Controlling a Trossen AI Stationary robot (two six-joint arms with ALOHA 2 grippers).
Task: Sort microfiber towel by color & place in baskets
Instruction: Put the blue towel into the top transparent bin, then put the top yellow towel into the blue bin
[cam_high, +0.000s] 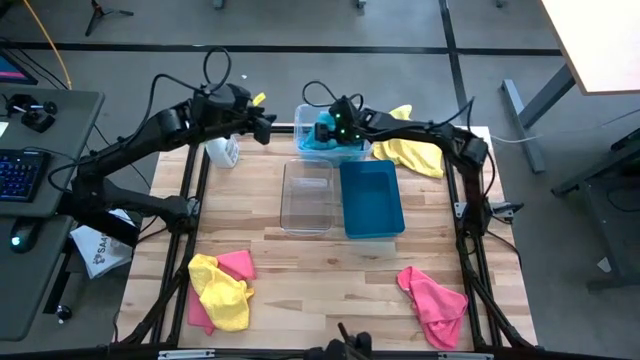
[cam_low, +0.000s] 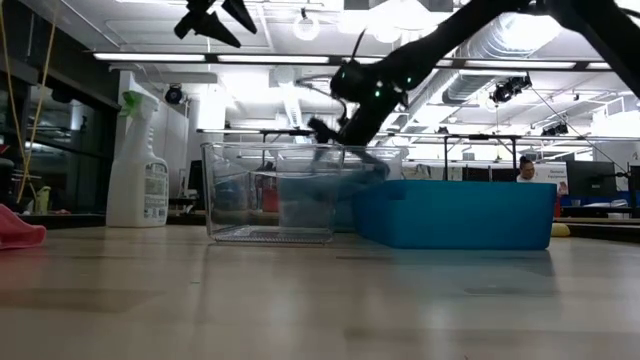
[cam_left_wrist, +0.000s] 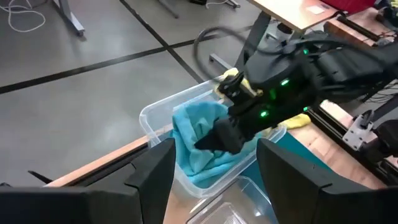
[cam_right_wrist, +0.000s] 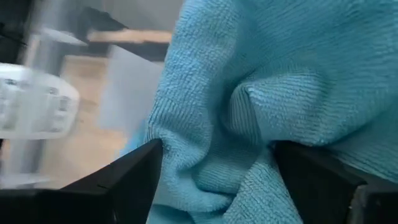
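Observation:
A blue towel (cam_left_wrist: 199, 140) lies bunched in the far clear basket (cam_high: 330, 143). My right gripper (cam_high: 325, 130) reaches down into that basket, open, with its fingers on either side of a raised fold of the blue towel (cam_right_wrist: 249, 106). My left gripper (cam_left_wrist: 221, 180) is open and holds nothing. It hovers high over the table's far edge, left of that basket (cam_left_wrist: 152, 121). A second clear basket (cam_high: 307, 196) and the teal-blue basket (cam_high: 372, 198) stand side by side mid-table. Yellow and pink towels (cam_high: 220, 288) lie near left, a pink towel (cam_high: 435, 303) near right, and a yellow towel (cam_high: 412, 150) far right. My right gripper comes at the blue towel from above, slanting in from the table's right. Its open fingers (cam_right_wrist: 124, 180) stand astride a bunched fold (cam_right_wrist: 205, 162) whose cloth lies against their inner sides, not pinched. The towel rests in the far clear basket.
A white spray bottle (cam_high: 223, 150) stands at the far left, under my left arm. Beyond the left edge there is a desk with a keyboard (cam_high: 20, 170). The wood between the baskets and the near towels is bare. A person (cam_low: 525, 168) sits far back in the room.

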